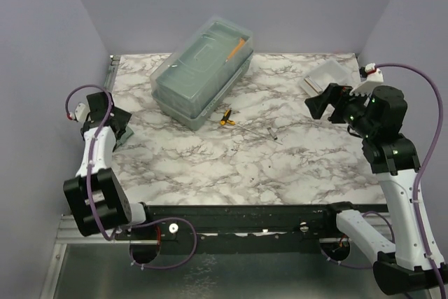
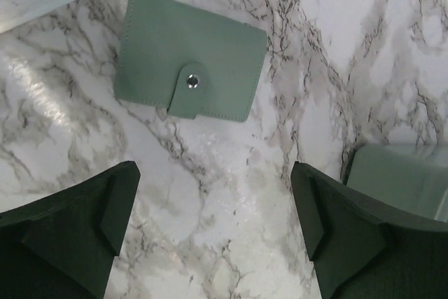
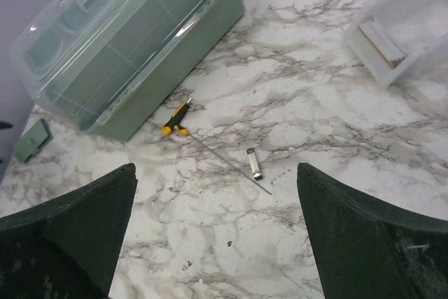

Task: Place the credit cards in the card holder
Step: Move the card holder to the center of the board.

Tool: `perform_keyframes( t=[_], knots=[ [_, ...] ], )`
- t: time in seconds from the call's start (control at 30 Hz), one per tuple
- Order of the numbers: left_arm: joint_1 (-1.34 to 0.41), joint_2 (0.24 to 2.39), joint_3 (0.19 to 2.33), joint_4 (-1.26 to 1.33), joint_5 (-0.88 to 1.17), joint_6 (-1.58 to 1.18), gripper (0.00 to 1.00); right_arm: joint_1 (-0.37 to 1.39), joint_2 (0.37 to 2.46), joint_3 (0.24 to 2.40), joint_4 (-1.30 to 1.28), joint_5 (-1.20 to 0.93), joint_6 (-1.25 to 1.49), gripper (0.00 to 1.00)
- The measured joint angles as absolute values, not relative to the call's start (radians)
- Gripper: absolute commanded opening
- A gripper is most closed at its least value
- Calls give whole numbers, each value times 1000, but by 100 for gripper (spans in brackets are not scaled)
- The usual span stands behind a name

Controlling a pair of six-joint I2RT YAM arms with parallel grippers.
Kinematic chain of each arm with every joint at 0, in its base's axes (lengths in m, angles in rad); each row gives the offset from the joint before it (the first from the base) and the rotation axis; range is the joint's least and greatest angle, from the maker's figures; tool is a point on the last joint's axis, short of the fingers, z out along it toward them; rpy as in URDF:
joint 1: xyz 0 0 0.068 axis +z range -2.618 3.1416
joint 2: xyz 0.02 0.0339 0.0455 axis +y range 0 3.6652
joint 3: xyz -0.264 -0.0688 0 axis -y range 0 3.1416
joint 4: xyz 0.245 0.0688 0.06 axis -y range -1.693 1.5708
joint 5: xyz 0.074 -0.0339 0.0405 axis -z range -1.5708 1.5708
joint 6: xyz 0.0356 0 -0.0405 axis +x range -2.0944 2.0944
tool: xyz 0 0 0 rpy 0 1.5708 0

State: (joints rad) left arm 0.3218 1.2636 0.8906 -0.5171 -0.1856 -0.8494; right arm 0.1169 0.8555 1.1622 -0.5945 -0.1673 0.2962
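The holder lies shut, tab snapped, flat on the table near its left edge, just ahead of the left claw, spread and empty; the right claw gapes too. Likely light, soft, thin: pinch one edge. Cards not discernible

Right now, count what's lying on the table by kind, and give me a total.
Lidded box: 1
White tray: 1
Card holder: 1
Yellow-handled tool: 1
Small metal piece: 1
Total: 5
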Motion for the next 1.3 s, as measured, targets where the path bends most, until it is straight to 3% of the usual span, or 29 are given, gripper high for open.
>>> perform_keyframes(
  t=[0.33, 0.63, 0.83, 1.17, 1.3],
  knots=[
    [355, 1687, 1200, -450, -132, -657, 99, 117, 852, 1086, -644, -341, 268, 100],
    [364, 1897, 1340, -471, -59, -509, 99, 117, 849, 1072, -675, -392, 260, 100],
    [364, 1865, 1267, -477, -88, -549, 99, 117, 853, 1040, -674, -412, 261, 100],
    [360, 1562, 905, -455, -18, -699, 93, 117, 930, 989, -633, -476, 271, 100],
    [279, 1436, 777, -410, 44, -776, 94, 117, 954, 930, -601, -502, 289, 100]
  ],
)
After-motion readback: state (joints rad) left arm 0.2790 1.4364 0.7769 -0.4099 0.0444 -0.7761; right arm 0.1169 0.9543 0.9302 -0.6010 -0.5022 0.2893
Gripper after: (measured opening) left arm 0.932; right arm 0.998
